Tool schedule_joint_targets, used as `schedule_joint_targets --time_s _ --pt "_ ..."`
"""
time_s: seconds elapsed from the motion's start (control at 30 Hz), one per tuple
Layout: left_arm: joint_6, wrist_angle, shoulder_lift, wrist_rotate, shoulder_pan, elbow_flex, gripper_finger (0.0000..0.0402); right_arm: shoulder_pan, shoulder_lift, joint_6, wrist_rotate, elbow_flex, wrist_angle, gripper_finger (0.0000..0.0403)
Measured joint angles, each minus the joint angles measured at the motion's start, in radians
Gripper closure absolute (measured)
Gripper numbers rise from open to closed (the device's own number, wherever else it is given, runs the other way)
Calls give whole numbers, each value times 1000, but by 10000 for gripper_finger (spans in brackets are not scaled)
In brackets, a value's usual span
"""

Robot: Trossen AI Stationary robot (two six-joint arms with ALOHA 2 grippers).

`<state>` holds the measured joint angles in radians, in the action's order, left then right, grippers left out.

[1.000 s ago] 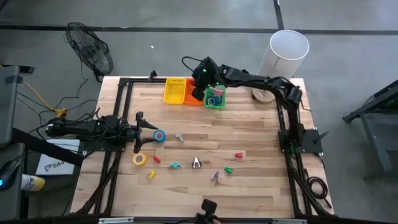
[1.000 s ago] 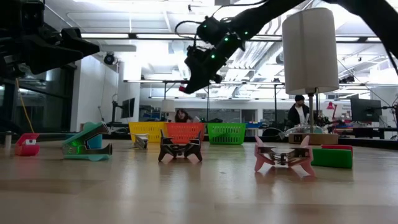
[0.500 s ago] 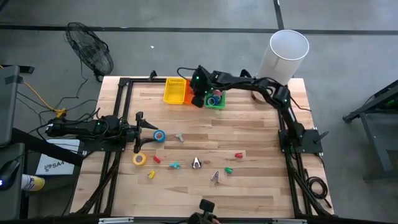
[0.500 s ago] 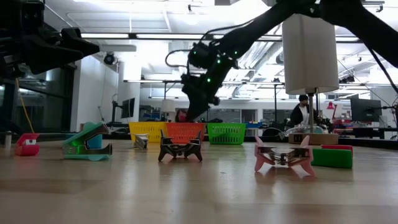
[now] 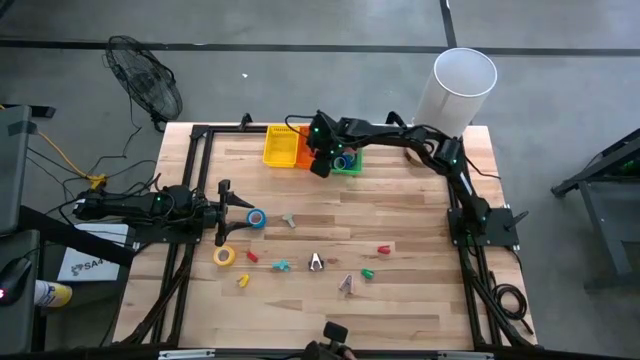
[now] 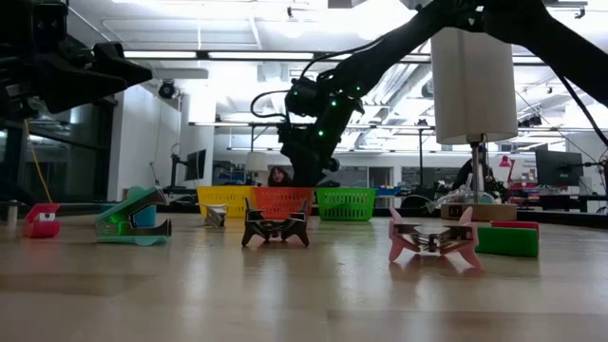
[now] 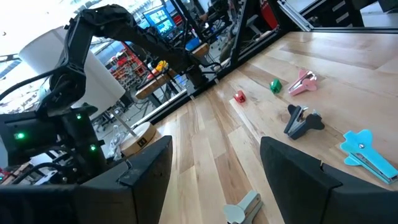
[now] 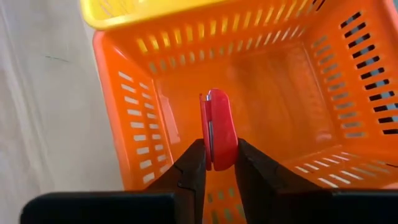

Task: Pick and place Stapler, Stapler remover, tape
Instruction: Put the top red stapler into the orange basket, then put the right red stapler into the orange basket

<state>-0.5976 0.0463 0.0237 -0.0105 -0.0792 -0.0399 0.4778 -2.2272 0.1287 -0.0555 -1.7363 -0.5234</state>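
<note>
At the left edge of the pale wooden plank counter [image 5: 400,210] the left gripper [image 5: 243,203] was held raised, its jaws parted and empty, with a blue ring-shaped tape roll [image 5: 257,219] lying just beyond their tips and a yellow ring-shaped tape roll [image 5: 224,256] near it on the planks. Farther right, small staplers and staple removers were scattered across the middle of the counter, among them a teal claw-type staple remover [image 5: 281,265] and a dark grey one [image 5: 316,262]. Along the far edge three slotted plastic baskets were lined up side by side: a yellow basket [image 5: 281,146], an orange basket [image 8: 149,87] and a green basket [image 5: 349,166]. The right gripper [image 8: 216,163] was positioned over the orange basket, its jaws closed on a small red plastic stapler [image 8: 217,127] that was held upright above the basket's floor. A tall white cylinder [image 5: 458,88] was seen standing on the counter near its far right corner.
</note>
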Motion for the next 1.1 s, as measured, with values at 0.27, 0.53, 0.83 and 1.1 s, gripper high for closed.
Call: schedule_joint_targets --time_s 0.27,0.53,0.83,1.1 --pt "0 0 0 0 0 0 163 0 0 -24 20 0 1 290" --pt "0 0 0 0 0 0 163 0 0 -46 19 0 -2 262" --pt "0 0 0 0 0 0 163 -2 53 -54 19 0 -43 240" --pt "0 0 0 0 0 0 163 -19 158 -48 21 0 -275 240"
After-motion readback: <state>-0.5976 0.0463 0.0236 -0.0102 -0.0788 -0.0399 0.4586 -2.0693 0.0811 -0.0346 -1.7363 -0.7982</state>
